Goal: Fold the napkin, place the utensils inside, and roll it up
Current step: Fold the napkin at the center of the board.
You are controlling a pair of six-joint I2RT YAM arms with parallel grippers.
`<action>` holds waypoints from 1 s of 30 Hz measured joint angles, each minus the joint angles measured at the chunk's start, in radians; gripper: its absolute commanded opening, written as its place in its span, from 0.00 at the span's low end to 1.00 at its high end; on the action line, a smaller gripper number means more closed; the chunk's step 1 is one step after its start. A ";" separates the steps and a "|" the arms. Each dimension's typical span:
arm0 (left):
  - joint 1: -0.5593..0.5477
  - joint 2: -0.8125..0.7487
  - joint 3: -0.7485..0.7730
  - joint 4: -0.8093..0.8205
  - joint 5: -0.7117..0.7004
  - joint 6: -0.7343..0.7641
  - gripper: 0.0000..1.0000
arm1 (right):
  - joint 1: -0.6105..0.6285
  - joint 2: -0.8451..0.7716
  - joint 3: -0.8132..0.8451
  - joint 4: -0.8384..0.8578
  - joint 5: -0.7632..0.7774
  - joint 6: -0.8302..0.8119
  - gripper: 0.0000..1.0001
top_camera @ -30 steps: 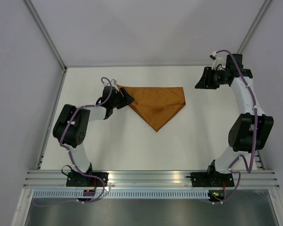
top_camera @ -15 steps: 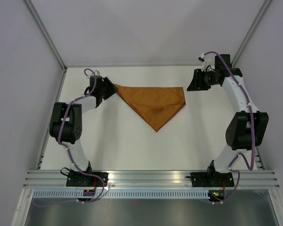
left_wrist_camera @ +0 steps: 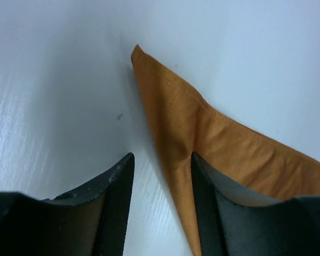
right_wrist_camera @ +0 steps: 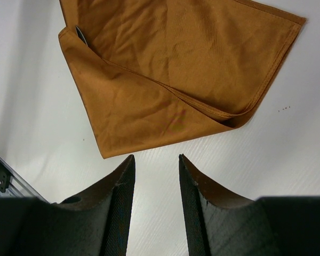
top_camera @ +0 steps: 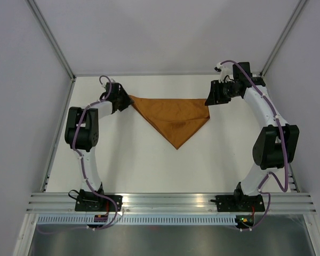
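Observation:
The napkin (top_camera: 176, 118) lies on the white table as a rust-brown folded triangle, point toward me. My left gripper (top_camera: 126, 101) is open at its left corner. In the left wrist view the napkin's (left_wrist_camera: 170, 122) folded edge runs between the jaws of the left gripper (left_wrist_camera: 161, 158), against the right finger (left_wrist_camera: 202, 176), with bare table beside it. My right gripper (top_camera: 208, 99) is open just off the napkin's right corner, and the cloth (right_wrist_camera: 170, 69) lies just ahead of the right gripper (right_wrist_camera: 156, 158). A small grey sliver (right_wrist_camera: 81, 35) peeks from between the layers. I cannot tell whether it is the utensils.
The white table (top_camera: 138, 165) is bounded by a metal rail (top_camera: 170, 202) at the near edge and a raised frame along the left side (top_camera: 61, 133) and the back. Grey walls close in on both sides. Both arm bases stand on the near rail.
The left gripper has drawn back off the cloth to the napkin's far-left corner. The right gripper has swung left toward the right corner. The napkin has stayed in place.

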 measured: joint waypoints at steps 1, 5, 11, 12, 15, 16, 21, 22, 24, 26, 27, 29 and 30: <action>0.002 0.008 0.013 -0.008 -0.004 -0.001 0.49 | 0.002 0.000 0.000 0.000 0.001 0.000 0.44; 0.008 0.038 0.056 -0.031 -0.022 -0.003 0.40 | 0.011 0.000 0.000 0.001 0.010 0.000 0.44; 0.012 0.080 0.122 -0.066 -0.032 -0.004 0.30 | 0.040 0.004 0.000 0.003 0.023 0.000 0.44; 0.013 0.088 0.131 -0.068 -0.032 -0.005 0.28 | 0.049 0.006 0.000 0.003 0.026 0.000 0.44; 0.015 0.101 0.150 -0.077 -0.033 -0.005 0.20 | 0.064 0.013 0.000 0.004 0.034 0.000 0.43; 0.017 0.105 0.156 -0.080 -0.033 -0.005 0.18 | 0.069 0.016 0.000 0.004 0.035 -0.001 0.43; 0.022 0.113 0.165 -0.082 -0.030 -0.005 0.02 | 0.090 0.024 0.000 0.005 0.050 -0.004 0.43; 0.023 0.113 0.165 -0.082 -0.028 -0.005 0.02 | 0.093 0.026 0.000 0.005 0.051 -0.005 0.44; 0.025 0.112 0.161 -0.071 -0.021 -0.005 0.02 | 0.101 0.032 0.000 0.005 0.057 -0.008 0.43; 0.028 0.109 0.144 -0.036 -0.016 -0.005 0.02 | 0.111 0.037 0.000 0.005 0.060 -0.011 0.43; 0.030 0.106 0.130 -0.019 -0.013 -0.005 0.02 | 0.117 0.040 0.000 0.005 0.060 -0.013 0.43; 0.034 0.090 0.081 0.037 0.003 -0.005 0.02 | 0.129 0.047 0.000 0.004 0.062 -0.018 0.44; 0.036 0.080 0.055 0.065 0.008 -0.005 0.02 | 0.136 0.051 0.000 0.003 0.064 -0.019 0.43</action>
